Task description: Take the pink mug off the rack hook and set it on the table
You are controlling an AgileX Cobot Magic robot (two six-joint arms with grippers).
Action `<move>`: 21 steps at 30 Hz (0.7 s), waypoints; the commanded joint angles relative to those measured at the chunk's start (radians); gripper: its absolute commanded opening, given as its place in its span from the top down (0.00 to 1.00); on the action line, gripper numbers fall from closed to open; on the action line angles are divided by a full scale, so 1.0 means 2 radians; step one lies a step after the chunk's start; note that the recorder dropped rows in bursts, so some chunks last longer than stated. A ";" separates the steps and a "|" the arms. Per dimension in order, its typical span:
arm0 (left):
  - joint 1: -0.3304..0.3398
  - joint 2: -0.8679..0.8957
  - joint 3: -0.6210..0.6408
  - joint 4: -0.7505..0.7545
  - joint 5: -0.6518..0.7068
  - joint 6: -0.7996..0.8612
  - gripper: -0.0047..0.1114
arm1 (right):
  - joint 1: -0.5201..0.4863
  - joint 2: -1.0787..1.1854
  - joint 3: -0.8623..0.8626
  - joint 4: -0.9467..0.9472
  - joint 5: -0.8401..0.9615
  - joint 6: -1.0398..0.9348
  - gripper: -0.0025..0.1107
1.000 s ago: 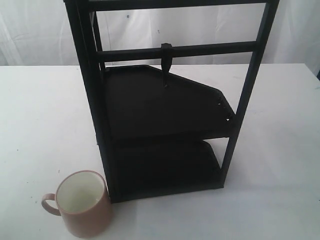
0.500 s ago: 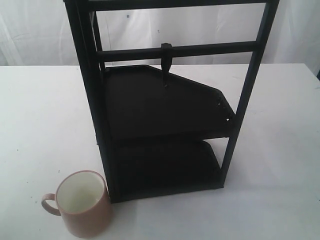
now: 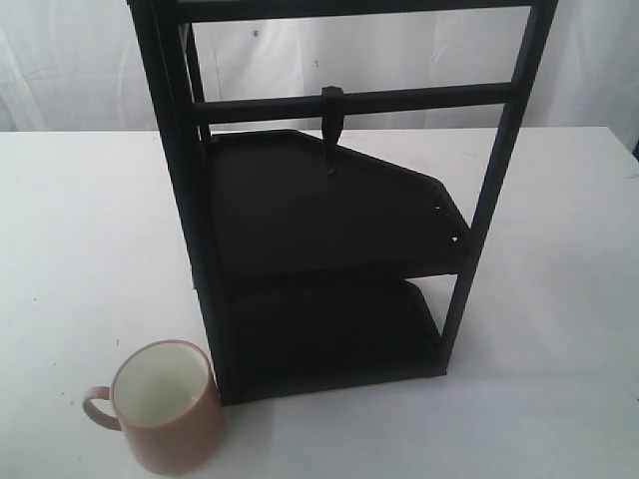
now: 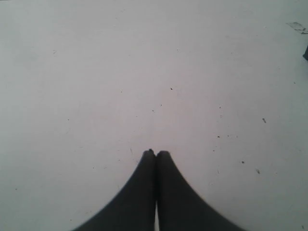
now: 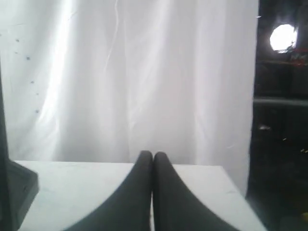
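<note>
The pink mug (image 3: pixel 166 405) stands upright on the white table (image 3: pixel 90 230) at the front left, beside the rack's front post, its handle pointing left and its cream inside showing. The tall black rack (image 3: pixel 339 239) fills the middle of the exterior view. Its hook (image 3: pixel 332 125) hangs bare from the upper crossbar. Neither arm appears in the exterior view. My left gripper (image 4: pixel 155 153) is shut with nothing in it, above speckled table (image 4: pixel 120 72). My right gripper (image 5: pixel 153 154) is shut and empty too, facing a white curtain over the table (image 5: pixel 86 187).
A white curtain (image 3: pixel 80 70) hangs behind the table. A dark corner of the rack (image 5: pixel 17 187) shows at one side of the right wrist view. A dark gap with a bright lamp (image 5: pixel 283 37) lies beyond the curtain's edge.
</note>
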 commanded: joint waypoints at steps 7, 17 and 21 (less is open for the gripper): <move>-0.002 -0.002 0.001 -0.001 0.000 0.002 0.96 | -0.004 -0.003 0.116 0.173 0.032 -0.167 0.98; -0.002 -0.002 0.001 -0.001 0.000 0.002 0.96 | -0.039 -0.003 0.116 0.165 0.065 -0.164 0.98; -0.002 -0.002 0.001 -0.001 0.000 0.002 0.96 | -0.046 -0.003 0.116 0.166 0.064 -0.164 0.98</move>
